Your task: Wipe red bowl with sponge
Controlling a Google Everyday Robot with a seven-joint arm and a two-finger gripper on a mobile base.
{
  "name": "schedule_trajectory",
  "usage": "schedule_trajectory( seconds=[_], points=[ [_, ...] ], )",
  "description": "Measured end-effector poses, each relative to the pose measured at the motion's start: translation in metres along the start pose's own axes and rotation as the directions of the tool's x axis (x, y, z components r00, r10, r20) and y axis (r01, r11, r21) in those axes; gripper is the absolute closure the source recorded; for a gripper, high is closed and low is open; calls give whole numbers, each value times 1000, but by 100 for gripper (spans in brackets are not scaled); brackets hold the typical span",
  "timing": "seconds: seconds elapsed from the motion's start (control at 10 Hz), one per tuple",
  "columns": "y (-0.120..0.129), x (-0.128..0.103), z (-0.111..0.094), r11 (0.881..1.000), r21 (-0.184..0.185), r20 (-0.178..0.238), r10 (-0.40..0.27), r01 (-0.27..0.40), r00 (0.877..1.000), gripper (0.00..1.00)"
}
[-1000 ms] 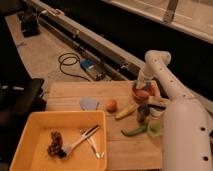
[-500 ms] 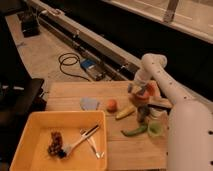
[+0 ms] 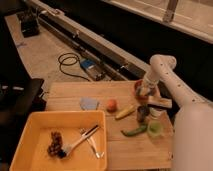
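Since the earlier view: white arm's wrist shifts slightly right and lower, over the bowl.

Item: small round orange-red bowl [image 3: 137, 87], right of centre frame, at the far edge of the pale wooden table [image 3: 100, 95]; mostly hidden by the wrist. Judged rigid, light, likely to slide if pushed sideways; better pressed downward.

Item: small blue sponge block [image 3: 144, 91], showing at the fingertips, inside the bowl. Judged soft, compressible; grip across its short sides.

Item: gripper [image 3: 145, 92], pointing down into the bowl, appears clamped on the sponge.

Pose: white arm [image 3: 172, 90] rises from the lower right, elbow bent at upper right, forearm descending steeply.
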Motion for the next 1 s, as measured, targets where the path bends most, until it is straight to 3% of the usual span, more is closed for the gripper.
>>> schedule_trajectory(
  seconds=[0.5,0.9,1.0],
  points=[
    [-44,-21,2,998,44,-18,-40,41,999,100],
    [-32,-47,3,995,45,22,-94,93,995,100],
    [-23,-45,1,994,39,27,-101,100,995,100]
  ],
)
